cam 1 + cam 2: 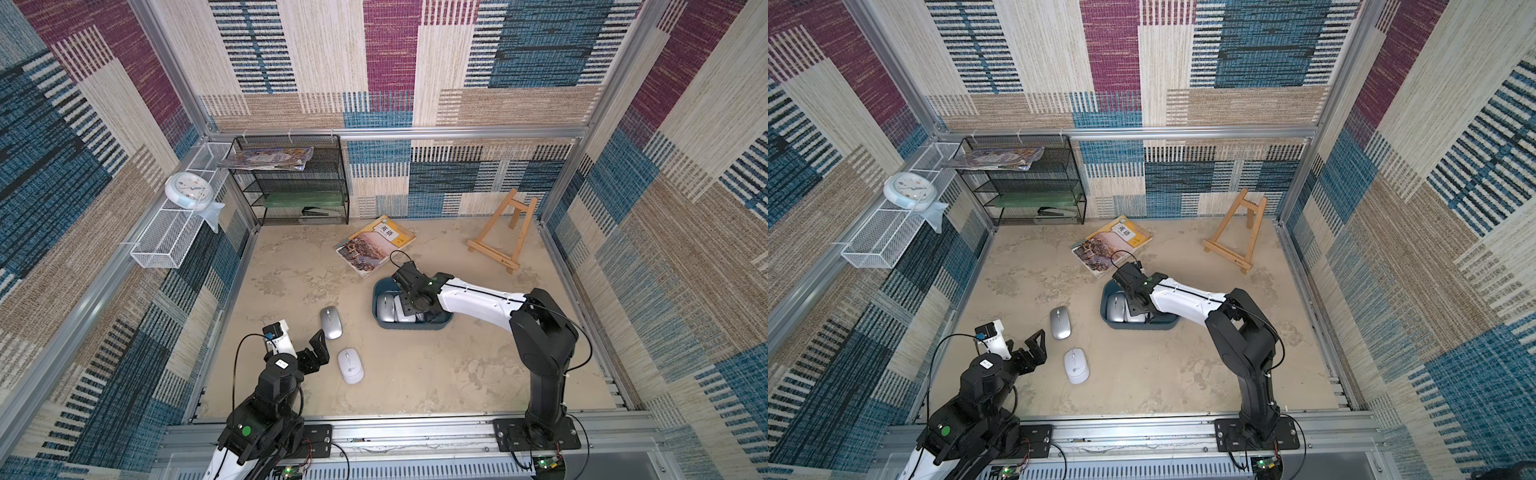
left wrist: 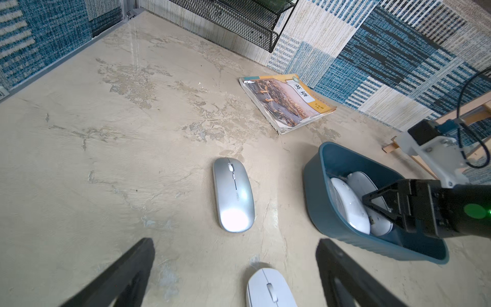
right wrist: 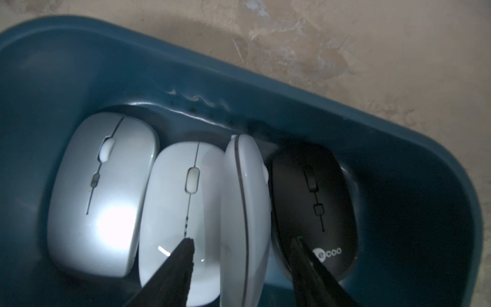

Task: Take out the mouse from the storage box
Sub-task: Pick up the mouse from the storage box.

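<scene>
Straddling the white mouse on its edge [image 3: 244, 196], the right hand [image 3: 243, 239] is sitting low inside the storage box [image 3: 398, 164]. Its jaws are standing partly open, one fingertip over the flat white mouse [image 3: 183, 202] and the other over the black mouse [image 3: 313, 191]; neither appears to be touching the edge-on mouse, so nothing is being held. The step in hand looks like the grasp itself, and the next move is calling for the jaws to close squarely on that thin upright body, then a straight lift clear of the rim. Crowding is the trouble: a silver mouse in the box [image 3: 106, 186] and the two neighbours are lying tight alongside, so a finger could snag one or tip the edge-on mouse flat. In both top views the storage box is lying near the centre of the table [image 1: 436, 374], with a book [image 1: 375, 244] just beyond it. The left hand [image 2: 235, 240] is hovering fully open and empty at lower left, near a silver mouse on the table [image 1: 331, 322] and a white mouse on the table [image 1: 350, 365], both already out.
</scene>
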{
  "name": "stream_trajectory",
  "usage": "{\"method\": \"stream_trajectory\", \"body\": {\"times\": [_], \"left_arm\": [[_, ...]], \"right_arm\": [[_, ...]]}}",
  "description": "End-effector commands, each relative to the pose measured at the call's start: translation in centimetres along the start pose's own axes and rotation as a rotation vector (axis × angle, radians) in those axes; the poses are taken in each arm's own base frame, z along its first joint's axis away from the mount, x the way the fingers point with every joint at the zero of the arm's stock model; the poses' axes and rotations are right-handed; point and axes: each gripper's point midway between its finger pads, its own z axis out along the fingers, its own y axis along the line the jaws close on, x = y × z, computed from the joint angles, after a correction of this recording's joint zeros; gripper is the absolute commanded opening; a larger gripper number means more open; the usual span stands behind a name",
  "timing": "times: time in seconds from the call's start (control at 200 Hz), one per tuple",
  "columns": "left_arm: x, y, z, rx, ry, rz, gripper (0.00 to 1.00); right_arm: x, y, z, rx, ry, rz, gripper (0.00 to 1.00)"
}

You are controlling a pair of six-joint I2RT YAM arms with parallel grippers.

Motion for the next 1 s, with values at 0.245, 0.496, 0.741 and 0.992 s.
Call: {"method": "stream_trajectory", "body": {"times": [0.245, 0.496, 0.741, 0.992], "left_arm": [[-0.3, -0.1, 0.0, 0.001, -0.012, -0.002, 0.99], [-0.3, 0.0, 0.1, -0.004, -0.014, -0.003, 0.99], [-0.3, 0.0, 0.2, -0.007, -0.015, -0.003, 0.99], [-0.2, -0.1, 0.4, -0.007, -0.006, 0.004, 0.99]], "right_arm": [[0.5, -0.4, 1.8, 0.099, 0.068, -0.01, 0.36], [0.0, 0.0, 1.3, 0.126, 0.036, -0.039, 0.16], [-0.9, 0.0, -0.5, 0.14, -0.015, -0.055, 0.11], [-1.5, 0.1, -1.9, 0.103, -0.048, -0.037, 0.11]]}}
